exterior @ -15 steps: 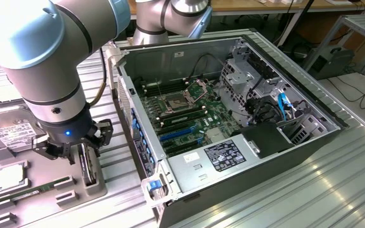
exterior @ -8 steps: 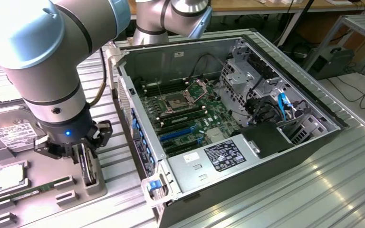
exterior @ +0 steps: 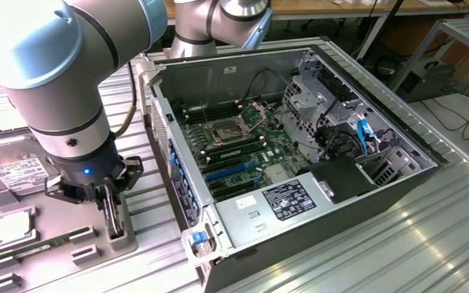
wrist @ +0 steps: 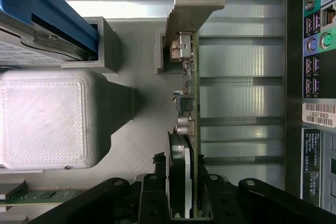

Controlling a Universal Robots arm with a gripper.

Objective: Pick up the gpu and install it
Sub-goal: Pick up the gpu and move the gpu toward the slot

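Observation:
The gpu [exterior: 115, 221] stands on edge in a grey holder [exterior: 125, 243] on the tray at the exterior view's left, beside the open computer case [exterior: 218, 241]. In the wrist view the gpu [wrist: 186, 103] shows edge-on: green board, black fan shroud, and its silver end bracket [wrist: 191, 3] at the far end. My gripper [exterior: 109, 206] is down over the card, and one black finger [wrist: 157, 192] presses on each face, so my gripper [wrist: 184, 195] is shut on the gpu. The card still sits in the holder.
On the tray lie a white-labelled hard drive [exterior: 19, 171], a CPU [exterior: 10, 226] and a thin green RAM stick [exterior: 39, 247]. The motherboard's blue slots [exterior: 226, 174] lie inside the case. The case's rear ports [wrist: 317, 51] are close alongside the card.

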